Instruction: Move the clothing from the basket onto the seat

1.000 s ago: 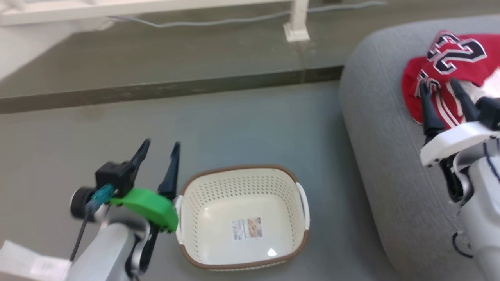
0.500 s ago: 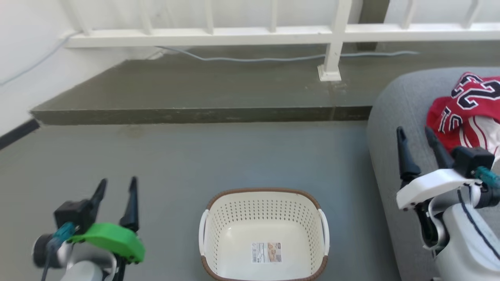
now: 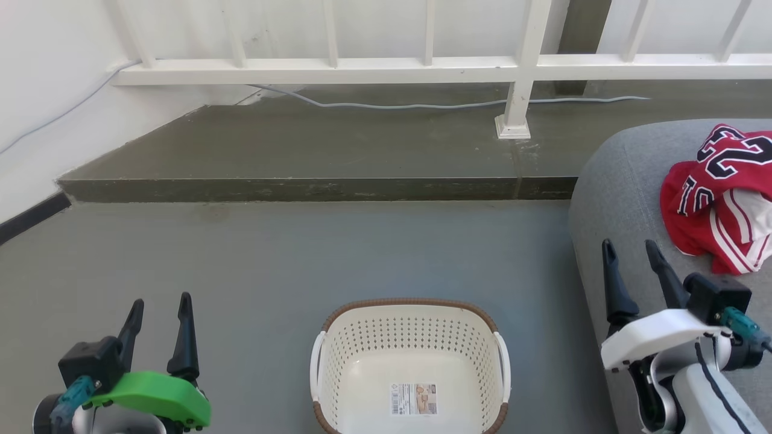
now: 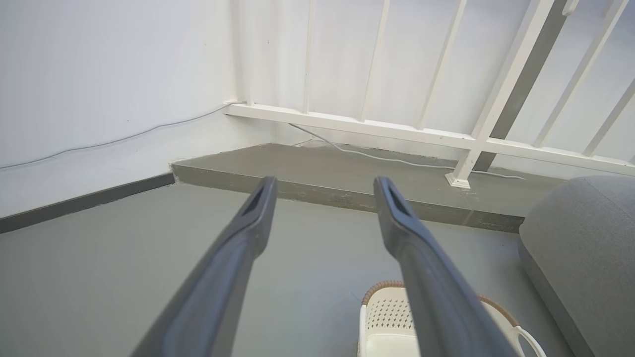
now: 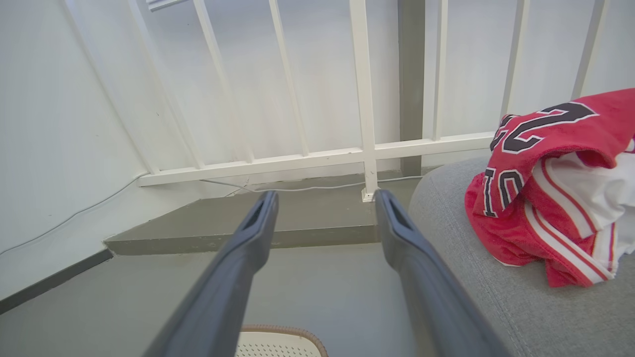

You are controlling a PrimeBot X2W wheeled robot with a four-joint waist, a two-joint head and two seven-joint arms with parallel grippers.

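The red clothing [image 3: 721, 196], a jersey with white stripes and dark numbers, lies bunched on the grey seat [image 3: 609, 199] at the right; in the right wrist view the clothing [image 5: 550, 183] rests on the seat [image 5: 471, 277]. On the floor at bottom centre stands the cream basket [image 3: 410, 367] with only a label on its floor; its rim shows as basket [image 4: 392, 317] and basket [image 5: 278, 342]. My right gripper [image 3: 630, 253] is open over the seat's near edge, short of the clothing. My left gripper [image 3: 160, 307] is open, left of the basket. Both hold nothing.
A white railing [image 3: 422, 60] runs along the back above a raised grey step [image 3: 313, 150], with a cable [image 3: 422, 105] lying on it. A white wall [image 3: 42, 90] closes the left side. Grey floor [image 3: 301, 253] stretches between step and basket.
The head camera has tilted up, so railing and wall now show. My right gripper has drawn back off the clothing, which stays on the seat. My left gripper has moved left, away from the basket.
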